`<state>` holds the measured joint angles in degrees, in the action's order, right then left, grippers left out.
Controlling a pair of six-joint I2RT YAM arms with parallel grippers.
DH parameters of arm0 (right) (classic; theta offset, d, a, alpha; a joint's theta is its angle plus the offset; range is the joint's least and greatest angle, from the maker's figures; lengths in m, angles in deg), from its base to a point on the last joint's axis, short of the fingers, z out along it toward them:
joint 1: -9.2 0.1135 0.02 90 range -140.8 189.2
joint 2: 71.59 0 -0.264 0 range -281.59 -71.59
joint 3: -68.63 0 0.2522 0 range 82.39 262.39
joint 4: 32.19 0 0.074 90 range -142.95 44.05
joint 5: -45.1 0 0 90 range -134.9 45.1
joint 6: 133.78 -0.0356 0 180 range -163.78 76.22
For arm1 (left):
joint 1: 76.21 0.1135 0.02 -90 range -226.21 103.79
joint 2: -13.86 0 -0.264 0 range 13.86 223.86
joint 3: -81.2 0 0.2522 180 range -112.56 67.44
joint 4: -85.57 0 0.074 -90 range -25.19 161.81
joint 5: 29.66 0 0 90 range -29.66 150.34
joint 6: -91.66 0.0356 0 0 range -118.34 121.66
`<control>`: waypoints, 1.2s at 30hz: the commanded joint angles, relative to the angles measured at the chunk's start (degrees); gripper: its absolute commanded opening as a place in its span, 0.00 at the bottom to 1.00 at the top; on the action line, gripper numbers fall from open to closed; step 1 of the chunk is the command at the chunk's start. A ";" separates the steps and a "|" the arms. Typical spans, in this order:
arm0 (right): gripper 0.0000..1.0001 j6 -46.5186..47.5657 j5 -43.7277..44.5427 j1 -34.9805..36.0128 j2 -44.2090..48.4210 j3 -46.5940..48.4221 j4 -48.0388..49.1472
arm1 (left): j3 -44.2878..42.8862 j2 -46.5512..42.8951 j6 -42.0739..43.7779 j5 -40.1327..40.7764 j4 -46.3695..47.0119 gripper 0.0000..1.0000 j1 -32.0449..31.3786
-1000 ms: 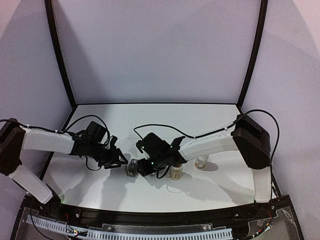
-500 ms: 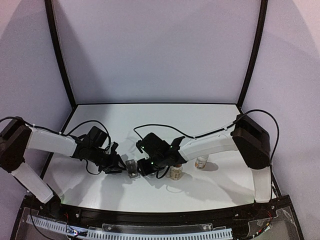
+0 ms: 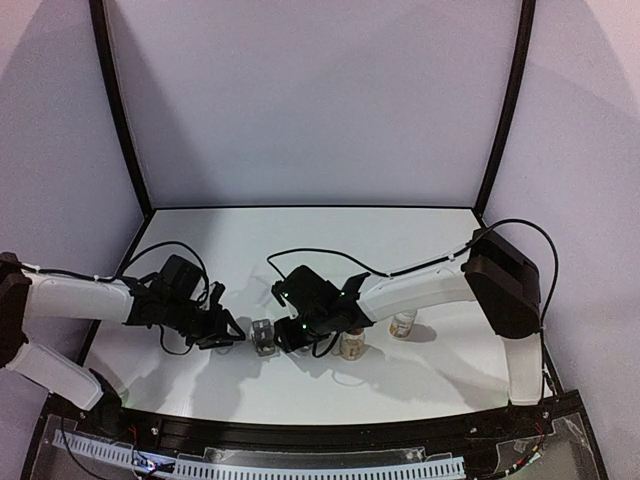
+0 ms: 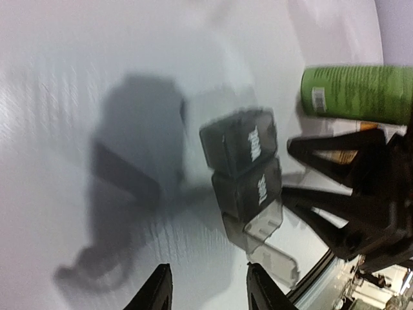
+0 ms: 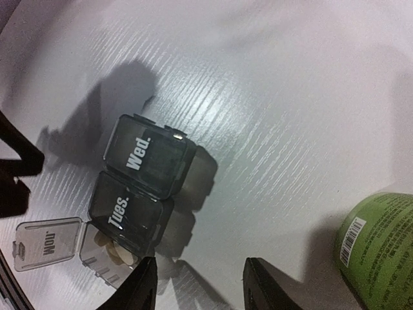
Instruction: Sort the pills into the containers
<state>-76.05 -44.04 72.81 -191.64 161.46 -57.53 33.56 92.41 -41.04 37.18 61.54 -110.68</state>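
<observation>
White tabletop [image 3: 300, 250] with faint streaked grain, glare patches and hard shadows under both arms. Pale lavender walls [image 3: 320, 100] on 3 sides, 2 black posts [image 3: 118, 110] rising at the back corners. Left claw [image 3: 230, 338] low over the near-centre of the surface, fingers parted a modest way, bare tabletop between them, nothing gripped. Right claw [image 3: 283, 337] opposite, tips toward the left one, fingers likewise apart and empty. Grey pill box [image 3: 263, 337] flat on the surface between the 2 claws, just ahead of each set of tips; touching or not, cannot tell. From the right wrist: box up and left of the fingertips, 3 compartments in a row, Wed. and Tues. lids down, Mon. lid [image 5: 46, 248] flipped open and lying outward, pale pills [image 5: 110, 250] in that open compartment, the one nearest the claw. From the left wrist: right claw's black fingers close behind the box, screening its far side. Green-labelled bottle [image 5: 381, 248] to the right of the right claw's fingers, apart from the box. Second bottle [image 3: 404, 324] farther right, beside the same arm. Black cable [image 3: 300, 255] looping over the right wrist.
</observation>
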 commanded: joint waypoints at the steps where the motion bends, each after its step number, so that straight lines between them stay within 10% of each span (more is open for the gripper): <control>1: 0.46 -0.23 -0.70 -0.47 -1.17 -0.72 0.15 | 1.76 1.75 -2.08 -4.25 6.98 0.42 -2.26; 13: 0.44 0.24 -2.21 -0.43 -1.32 -0.76 -0.14 | -0.04 9.23 -6.05 -4.95 14.14 0.39 -2.50; 36: 0.51 -5.93 -0.03 -0.45 5.51 0.78 -7.17 | -5.80 16.26 -1.66 6.51 -1.40 0.24 -7.14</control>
<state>-79.14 -44.65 72.44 -189.72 160.79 -61.30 26.52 106.11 -44.16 39.27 67.63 -117.37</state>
